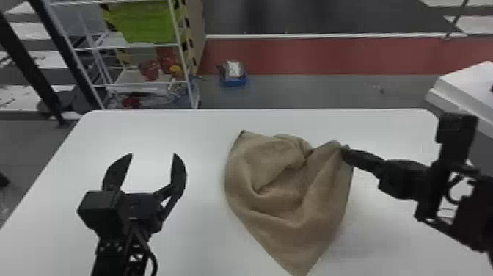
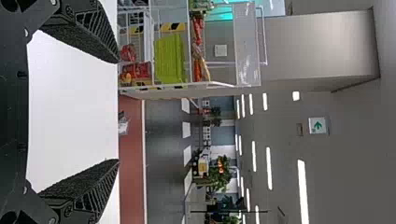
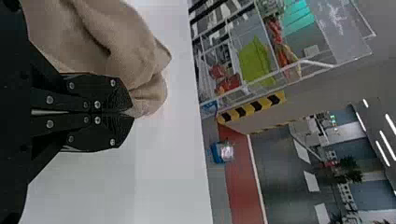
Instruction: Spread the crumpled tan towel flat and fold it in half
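1. Towel (image 1: 271, 209): cloth, matt, soft, fine woven look, creased.
2. Table (image 1: 198, 146): smooth white top, faint sheen; exact material can't tell.
3. Left gripper (image 1: 153, 154): black, mostly matt. Finger faces (image 2: 70, 184) rough and grainy, ribbed sides.
4. Right gripper (image 1: 344, 149): matt black plates, shiny metal screw heads (image 3: 97, 104).
5. Shelf rack (image 1: 185, 69): white, smooth, looks like painted metal.
6. Package on floor (image 3: 226, 152): glossy, plastic-looking wrap.
7. Red floor strip (image 1: 311, 55): smooth, matt.
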{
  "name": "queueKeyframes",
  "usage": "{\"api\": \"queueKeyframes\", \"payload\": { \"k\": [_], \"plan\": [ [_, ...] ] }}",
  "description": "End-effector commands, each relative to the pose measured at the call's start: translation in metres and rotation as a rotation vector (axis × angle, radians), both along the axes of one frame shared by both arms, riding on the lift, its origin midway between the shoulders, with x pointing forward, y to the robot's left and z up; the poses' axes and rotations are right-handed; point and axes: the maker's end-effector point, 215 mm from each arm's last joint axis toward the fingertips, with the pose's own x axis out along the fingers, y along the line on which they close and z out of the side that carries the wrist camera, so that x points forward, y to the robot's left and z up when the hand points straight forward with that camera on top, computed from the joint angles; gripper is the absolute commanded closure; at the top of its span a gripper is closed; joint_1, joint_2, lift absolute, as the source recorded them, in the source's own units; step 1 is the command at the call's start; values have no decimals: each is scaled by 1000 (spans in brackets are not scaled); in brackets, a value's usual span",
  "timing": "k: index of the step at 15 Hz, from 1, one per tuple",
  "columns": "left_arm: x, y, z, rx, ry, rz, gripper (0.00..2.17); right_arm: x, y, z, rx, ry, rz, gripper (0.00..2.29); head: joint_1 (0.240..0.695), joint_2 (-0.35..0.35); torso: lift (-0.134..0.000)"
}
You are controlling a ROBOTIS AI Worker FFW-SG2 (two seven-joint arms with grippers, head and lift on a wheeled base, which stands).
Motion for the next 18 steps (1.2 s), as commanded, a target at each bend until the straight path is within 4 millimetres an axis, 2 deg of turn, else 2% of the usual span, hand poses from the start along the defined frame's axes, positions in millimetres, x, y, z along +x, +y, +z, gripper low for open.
{"api": "queueKeyframes", "payload": {
  "k": [1,3,4,5,6,7,8,9,10,11,12,13,14,15,17,18],
  "plan": [
    [0,2,-1,-4,1,2,144,5,6,62,161,50,94,1781,695,74,-124],
    [0,2,-1,-4,3,2,144,1,12,103,230,38,175,1781,695,86,-124],
    [0,1,-1,-5,3,0,144,-2,7,126,279,10,200,1781,695,89,-124],
    [-1,1,-2,-3,4,0,144,-1,-10,140,292,-15,183,1781,695,93,-124],
    [-1,-1,-3,-3,6,-4,144,4,-31,144,280,-31,146,1781,695,91,-124],
    [-1,-4,-3,-1,6,-8,144,13,-62,152,253,-56,82,1781,695,84,-124],
    [-1,-5,-3,-2,6,-11,144,24,-103,139,225,-36,-4,1781,695,69,-124],
    [-1,-5,-2,-1,4,-11,144,32,-138,135,222,-52,-78,1781,695,20,-124],
    [-2,-5,-2,-1,6,-11,144,35,-181,135,231,-77,-157,1777,692,-10,-124],
    [-3,-5,-2,2,6,-11,144,35,-221,126,230,-68,-232,1781,689,-46,-124],
    [-3,-5,-2,2,6,-11,144,35,-250,111,216,-47,-288,1781,686,-85,-124],
    [-3,-5,-3,1,7,-11,144,34,-276,86,179,-15,-352,1781,685,-125,-124],
    [-2,-7,-3,0,7,-14,140,30,-288,62,144,23,-388,1777,686,-162,-124],
    [-1,-8,-4,1,9,-16,140,25,-290,37,99,60,-402,1777,695,-220,-124],
    [1,-15,-6,1,15,-30,140,13,-279,-14,39,139,-392,1777,695,-249,-124],
    [1,-20,-7,-1,17,-43,140,11,-274,-27,30,143,-386,1777,695,-253,-124]
  ]
}}
